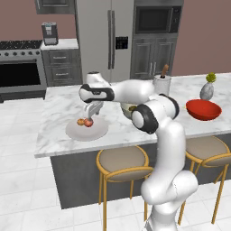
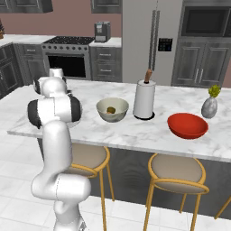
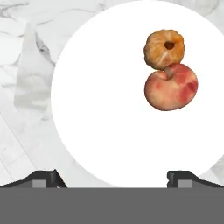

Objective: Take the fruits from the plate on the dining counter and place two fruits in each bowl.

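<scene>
Reddish fruit [image 3: 171, 87] touches orange fruit [image 3: 164, 48] on plate [image 3: 100, 113].

Below me, the pale plate [image 3: 109, 113] lies flat on the marble surface [image 1: 58, 135] and carries two touching fruits: an orange-brown fruit [image 3: 164, 48] and a reddish fruit [image 3: 171, 87]. The beige-grey bowl [image 2: 112, 110] holds one dark olive-brown fruit and one orange-brown fruit [image 2: 110, 109]. The red bowl [image 2: 187, 125] stands well apart from the plate.
</scene>
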